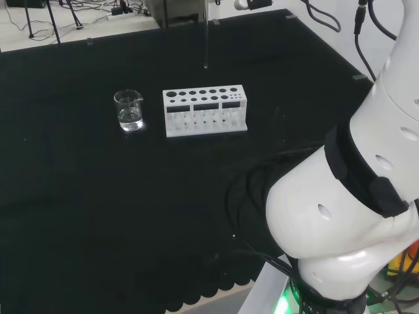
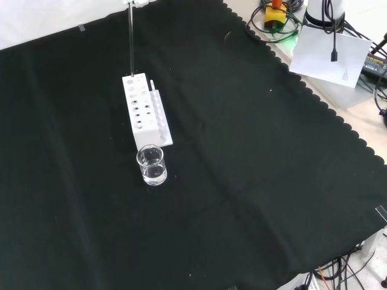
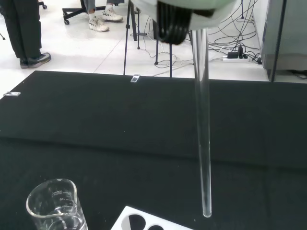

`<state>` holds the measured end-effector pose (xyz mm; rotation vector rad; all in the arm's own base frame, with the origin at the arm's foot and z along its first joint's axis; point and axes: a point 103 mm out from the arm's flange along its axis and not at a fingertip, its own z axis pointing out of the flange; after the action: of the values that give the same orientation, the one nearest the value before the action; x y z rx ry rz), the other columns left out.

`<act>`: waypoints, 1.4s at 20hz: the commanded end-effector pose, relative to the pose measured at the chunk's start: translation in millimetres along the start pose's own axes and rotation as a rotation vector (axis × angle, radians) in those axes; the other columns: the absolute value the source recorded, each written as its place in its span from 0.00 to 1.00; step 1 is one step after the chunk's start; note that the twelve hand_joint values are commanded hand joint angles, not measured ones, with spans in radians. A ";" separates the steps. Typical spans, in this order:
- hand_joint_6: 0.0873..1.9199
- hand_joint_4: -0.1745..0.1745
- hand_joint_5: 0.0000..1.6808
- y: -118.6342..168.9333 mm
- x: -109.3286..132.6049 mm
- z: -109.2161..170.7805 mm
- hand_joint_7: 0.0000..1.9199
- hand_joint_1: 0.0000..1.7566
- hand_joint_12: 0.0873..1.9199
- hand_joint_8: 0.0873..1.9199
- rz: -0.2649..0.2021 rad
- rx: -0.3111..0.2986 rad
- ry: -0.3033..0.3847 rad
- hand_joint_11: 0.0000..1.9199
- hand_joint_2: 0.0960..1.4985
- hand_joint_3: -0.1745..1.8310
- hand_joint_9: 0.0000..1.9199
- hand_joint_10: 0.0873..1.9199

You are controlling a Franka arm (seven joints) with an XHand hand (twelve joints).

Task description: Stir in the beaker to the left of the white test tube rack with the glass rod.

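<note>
Head view first: the glass rod [image 1: 206, 36] hangs upright above the black cloth [image 1: 98, 216], its lower tip in the air just beyond the far edge of the white test tube rack [image 1: 205, 111], and the beaker [image 1: 129, 110] stands just left of that rack with a little clear liquid in it. In the front view the rod [image 2: 131, 39] comes down from the top edge, tip above the rack's [image 2: 145, 112] far end, while the beaker [image 2: 152, 165] sits at the near end. From the wrist camera the rod [image 3: 203, 124] runs straight down from under the blurred hand [image 3: 184, 12]; its top is hidden there, so it looks to be held, but how the fingers are set I cannot tell.

Handling, as I judge it: thin glass, stiff, light, slick and breakable, best kept held at the top and plumb. The beaker [image 3: 56, 206] is light too, so a sideways knock on its rim could tip it.

Room is generous: open cloth all around, scalloped edge well away. The rack is the one obstacle, so the tip should cross above it.
</note>
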<state>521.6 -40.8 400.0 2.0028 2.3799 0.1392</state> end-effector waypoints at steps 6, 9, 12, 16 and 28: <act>0.36 0.00 0.62 14.9 15.7 -2.1 0.56 0.74 0.50 0.66 -0.023 0.000 0.010 0.86 0.50 0.39 0.87 0.48; 0.36 0.00 0.62 26.1 34.5 0.0 0.56 0.74 0.50 0.66 -0.063 0.008 0.005 0.86 0.50 0.39 0.87 0.48; 0.36 0.00 0.62 37.5 57.8 4.4 0.56 0.74 0.50 0.65 -0.111 0.017 0.003 0.86 0.50 0.39 0.87 0.47; 0.36 0.00 0.63 53.4 91.5 15.2 0.56 0.74 0.50 0.65 -0.180 0.018 0.016 0.86 0.50 0.39 0.87 0.47; 0.35 0.00 0.63 79.6 137.2 36.8 0.56 0.74 0.50 0.65 -0.292 0.033 0.064 0.86 0.50 0.39 0.87 0.47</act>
<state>563.8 76.4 380.4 1.7542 2.6177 0.1253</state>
